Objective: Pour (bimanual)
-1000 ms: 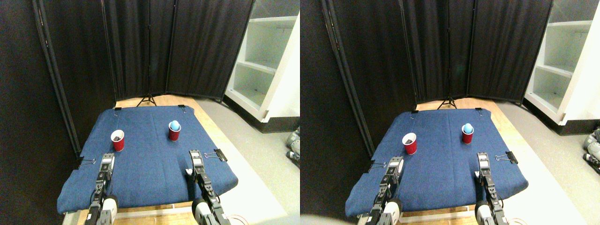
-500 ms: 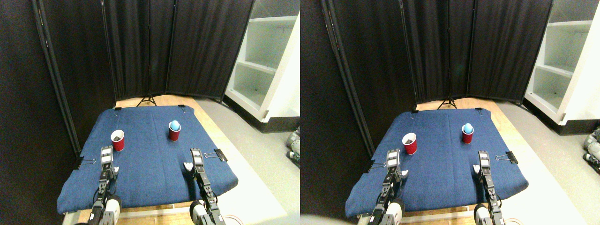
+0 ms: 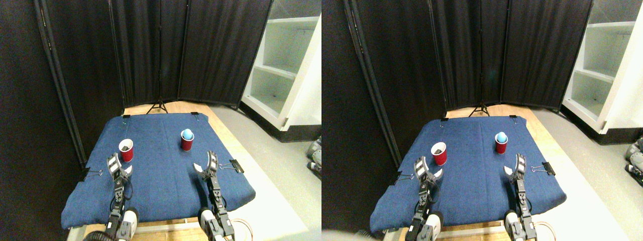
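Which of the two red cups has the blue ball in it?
The right red cup; a blue ball sits at its top. The left red cup shows only something dark inside.

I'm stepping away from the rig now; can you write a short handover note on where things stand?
Left gripper: open, empty, just short of the left red plastic cup with dark contents.
Right gripper: open, empty, short of the right red plastic cup holding a light blue ball.
Both cups stand upright on the blue cloth.
Done: nothing grasped.
Left: grasp both cups, pour.

Two cups [image 3: 126, 149] [image 3: 187, 140] stand side by side on cloth [image 3: 161, 186].
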### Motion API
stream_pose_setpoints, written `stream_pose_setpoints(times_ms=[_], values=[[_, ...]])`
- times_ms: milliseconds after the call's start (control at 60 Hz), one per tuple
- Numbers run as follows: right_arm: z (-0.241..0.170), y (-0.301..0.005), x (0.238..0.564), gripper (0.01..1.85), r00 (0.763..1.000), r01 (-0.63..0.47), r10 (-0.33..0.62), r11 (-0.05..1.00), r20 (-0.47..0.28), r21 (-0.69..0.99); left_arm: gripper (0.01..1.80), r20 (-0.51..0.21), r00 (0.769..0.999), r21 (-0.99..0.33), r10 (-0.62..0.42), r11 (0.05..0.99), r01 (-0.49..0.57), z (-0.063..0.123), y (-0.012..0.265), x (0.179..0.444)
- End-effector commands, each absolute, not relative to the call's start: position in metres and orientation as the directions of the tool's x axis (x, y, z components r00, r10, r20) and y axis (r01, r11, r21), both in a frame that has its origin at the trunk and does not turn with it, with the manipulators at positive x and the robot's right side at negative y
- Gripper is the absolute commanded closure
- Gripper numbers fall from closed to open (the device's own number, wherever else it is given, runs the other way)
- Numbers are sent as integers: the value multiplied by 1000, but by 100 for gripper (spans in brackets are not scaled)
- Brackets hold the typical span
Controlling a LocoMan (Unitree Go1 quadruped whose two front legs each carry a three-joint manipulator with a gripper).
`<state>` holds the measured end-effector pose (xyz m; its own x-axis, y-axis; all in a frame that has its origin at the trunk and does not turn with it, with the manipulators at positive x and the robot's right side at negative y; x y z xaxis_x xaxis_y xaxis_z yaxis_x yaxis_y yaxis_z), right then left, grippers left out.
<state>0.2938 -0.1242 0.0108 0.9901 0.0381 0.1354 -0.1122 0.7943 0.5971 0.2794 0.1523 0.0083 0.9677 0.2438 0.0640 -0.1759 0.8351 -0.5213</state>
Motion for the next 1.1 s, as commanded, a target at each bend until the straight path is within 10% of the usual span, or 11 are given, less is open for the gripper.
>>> stream_pose_setpoints(times_ms=[17,500,1100], values=[[12,-124,298,115,993,-86,9,763,121,641,103,92,967,-573,239,807,-145,12,148,281],[17,-124,322,118,995,-9,91,358,-26,934,85,17,944,-729,329,650,-214,19,160,277],[11,-115,339,114,995,36,77,270,-59,962,81,-73,919,-875,388,417,-246,-4,174,303]])
